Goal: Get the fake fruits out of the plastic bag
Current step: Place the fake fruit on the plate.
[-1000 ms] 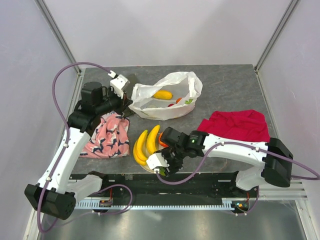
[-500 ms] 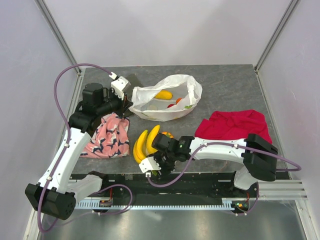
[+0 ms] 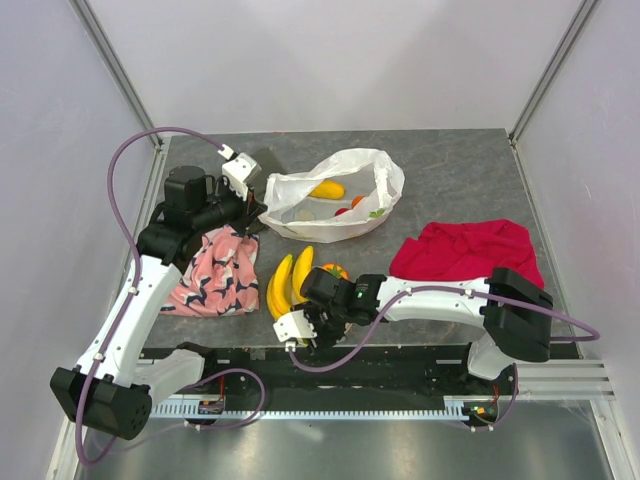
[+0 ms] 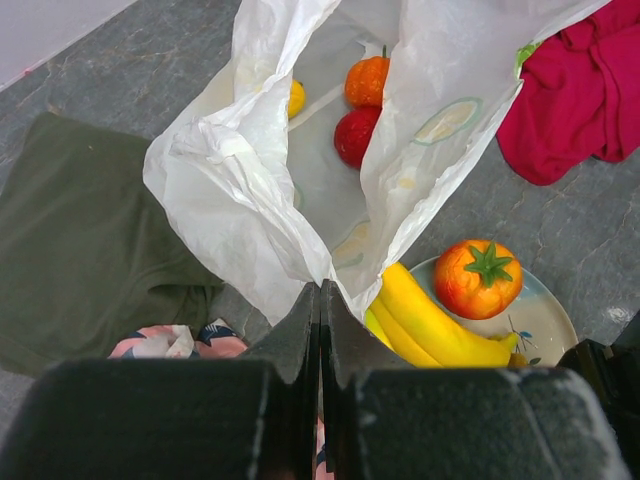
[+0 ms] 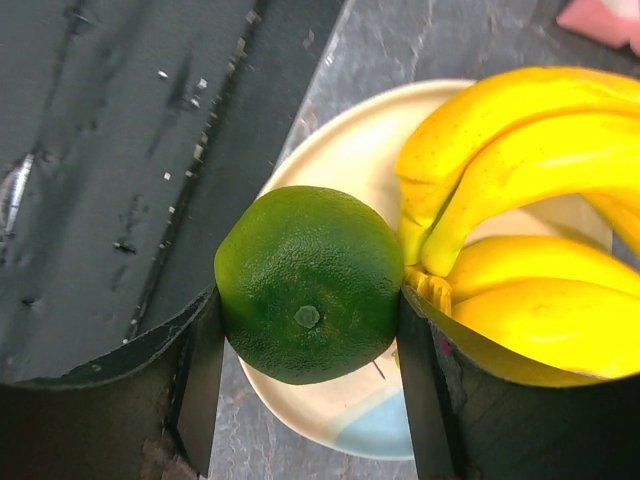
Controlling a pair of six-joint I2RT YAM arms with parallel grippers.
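Observation:
The white plastic bag (image 3: 335, 195) lies open at the table's middle back. My left gripper (image 3: 255, 208) is shut on the bag's near edge (image 4: 300, 250), its jaws pressed together. Inside the bag I see a ribbed orange fruit (image 4: 367, 80), a red apple (image 4: 357, 135) and a small yellow fruit (image 4: 296, 97). Yellow bananas (image 3: 290, 283) and an orange fruit (image 3: 333, 270) lie on the cream-and-blue plate (image 5: 350, 150). My right gripper (image 5: 310, 325) is shut on a green round fruit (image 5: 308, 283) over the plate's near rim, beside the bananas (image 5: 520, 150).
A red cloth (image 3: 465, 250) lies right of the plate. A pink patterned cloth (image 3: 215, 270) lies to its left, under my left arm. A dark green cloth (image 4: 80, 250) lies left of the bag. The black front rail (image 5: 120, 150) runs close beside the plate.
My right gripper has moved left along the plate's near side with the green fruit in it. The bag shifted slightly; my left gripper still holds its edge.

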